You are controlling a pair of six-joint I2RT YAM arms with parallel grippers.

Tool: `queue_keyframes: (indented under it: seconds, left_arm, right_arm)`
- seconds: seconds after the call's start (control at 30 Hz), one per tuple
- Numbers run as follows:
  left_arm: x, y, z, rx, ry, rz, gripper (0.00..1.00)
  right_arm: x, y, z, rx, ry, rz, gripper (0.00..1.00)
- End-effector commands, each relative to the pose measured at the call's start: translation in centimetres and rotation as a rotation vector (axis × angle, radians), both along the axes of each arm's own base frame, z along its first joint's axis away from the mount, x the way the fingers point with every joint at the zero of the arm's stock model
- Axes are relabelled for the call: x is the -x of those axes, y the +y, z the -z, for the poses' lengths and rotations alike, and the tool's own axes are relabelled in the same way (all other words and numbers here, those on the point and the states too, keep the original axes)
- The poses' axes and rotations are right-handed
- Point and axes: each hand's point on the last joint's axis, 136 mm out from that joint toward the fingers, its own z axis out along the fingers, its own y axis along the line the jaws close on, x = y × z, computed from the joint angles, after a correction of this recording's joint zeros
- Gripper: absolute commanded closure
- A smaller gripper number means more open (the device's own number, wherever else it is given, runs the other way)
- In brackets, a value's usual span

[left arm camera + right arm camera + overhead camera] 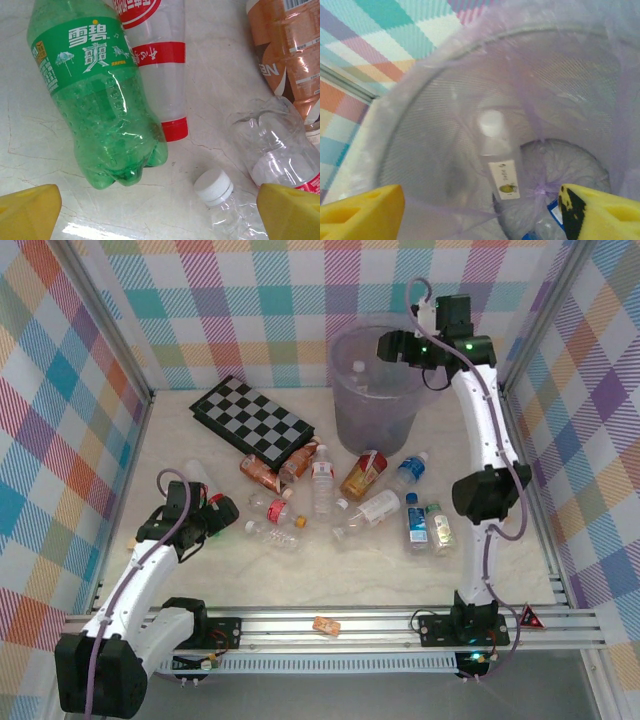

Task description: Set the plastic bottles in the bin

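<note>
Top view: tall translucent pale-purple bin (375, 390) stands upper centre; clear plastic bottles (322, 480) lie mid-frame, bare table (400, 580) below them.
Left wrist view: left gripper (157, 202) spread wide, empty; green bottle (100, 100) upper left.
Right wrist view: right gripper (480, 200) spread above the bin rim, white-capped bottle (497, 155) inside.

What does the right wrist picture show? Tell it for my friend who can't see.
A clear bottle with a white cap is inside a pale purple see-through bin, seen from above. Two yellow fingers show at the bottom corners, wide apart, holding nothing. A bright checked wall is behind.
</note>
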Motion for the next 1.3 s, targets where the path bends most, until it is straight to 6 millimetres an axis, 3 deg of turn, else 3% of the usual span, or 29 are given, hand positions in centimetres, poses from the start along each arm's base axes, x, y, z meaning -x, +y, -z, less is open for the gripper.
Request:
queue_keyframes:
  seconds: [0.0, 0.3, 0.43, 0.57, 0.7, 0.8, 0.97, 1.07, 1.27]
  left_arm:
    - [-0.4, 0.4, 0.8, -0.012, -0.002, -0.008, 0.00]
    - [-1.9, 1.8, 1.9, -0.040, -0.008, -0.100, 0.01]
    - [-2.6, 2.0, 2.3, -0.020, -0.035, -0.142, 0.10]
    - [-3.3, 2.2, 3.4, 0.002, -0.047, -0.176, 0.12]
    - [-3.5, 2.2, 4.8, 0.013, -0.019, -0.188, 0.14]
    - [-3.6, 2.3, 5.2, 0.014, -0.024, -0.197, 0.23]
    - [-3.1, 2.8, 5.4, -0.013, -0.010, -0.213, 0.38]
    - [-2.9, 2.8, 5.3, -0.009, -0.003, -0.211, 0.44]
    - [-1.8, 3.3, 3.8, -0.051, -0.030, -0.195, 0.45]
  right_arm:
    - [4.1, 0.9, -3.6, -0.051, -0.015, -0.075, 0.16]
    - [12.6, 1.9, -1.9, -0.181, 0.115, -0.177, 0.14]
    - [15.6, 1.8, -0.5, -0.256, 0.166, -0.158, 0.14]
    - [18.5, 1.8, 1.9, -0.313, 0.247, -0.149, 0.15]
    - [20.7, 1.1, 3.0, -0.351, 0.239, -0.098, 0.15]
    - [21.4, 0.7, 2.8, -0.409, 0.215, -0.062, 0.15]
    - [21.5, 2.0, 1.5, -0.532, 0.182, -0.130, 0.16]
    - [20.8, 1.8, 2.3, -0.516, 0.224, -0.095, 0.16]
    - [21.0, 2.4, 4.3, -0.516, 0.222, -0.101, 0.15]
